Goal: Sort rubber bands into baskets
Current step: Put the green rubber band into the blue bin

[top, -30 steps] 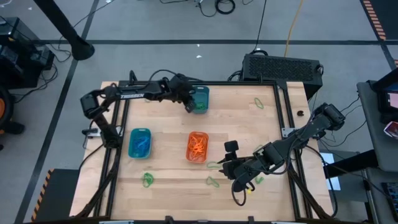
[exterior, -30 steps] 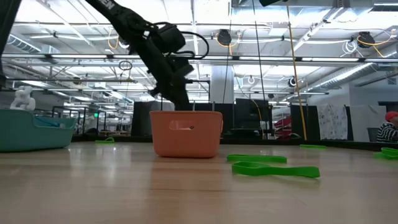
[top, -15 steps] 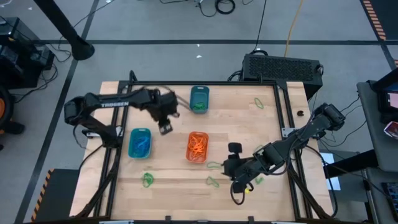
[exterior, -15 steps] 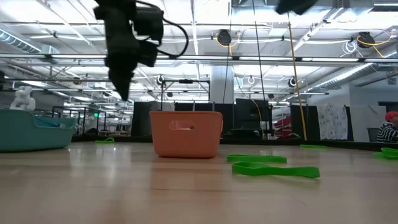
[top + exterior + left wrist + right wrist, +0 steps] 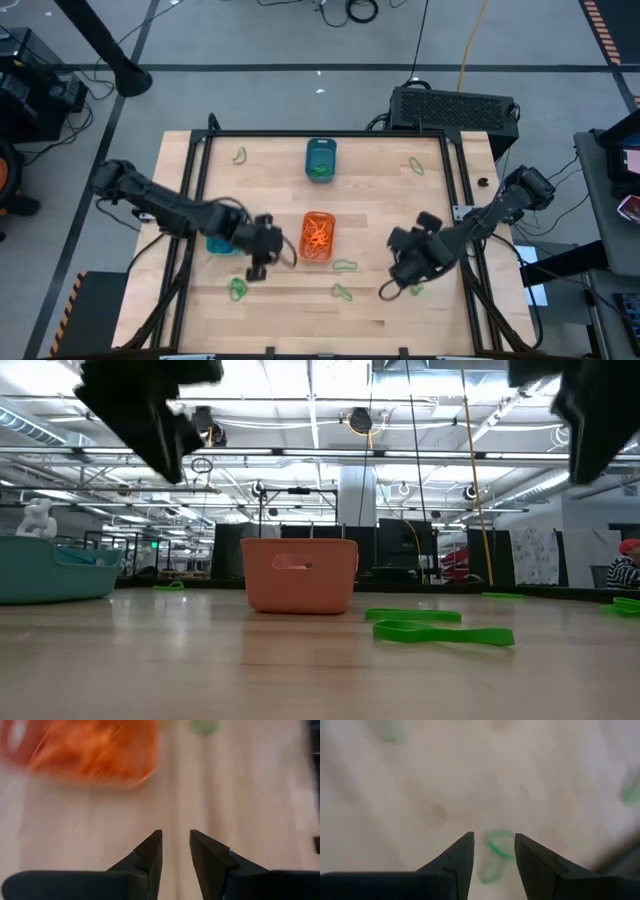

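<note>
Three baskets stand on the table: dark teal at the far side, turquoise-blue partly under my left arm, and orange in the middle, full of orange bands. Green rubber bands lie loose on the wood, for example near the orange basket and at the near left. My left gripper is open and empty above the table, left of the orange basket. My right gripper is open and empty, above a green band that lies on the table.
More green bands lie at the far left, the far right and the near middle. In the low view the orange basket stands in the middle, a teal basket at the left, green bands at the right.
My left gripper has left the dark teal basket at the far side and swung toward the table's near edge, ending beside the orange basket's left side. My right gripper has shifted toward the table's right edge. The baskets and loose bands have stayed put.
</note>
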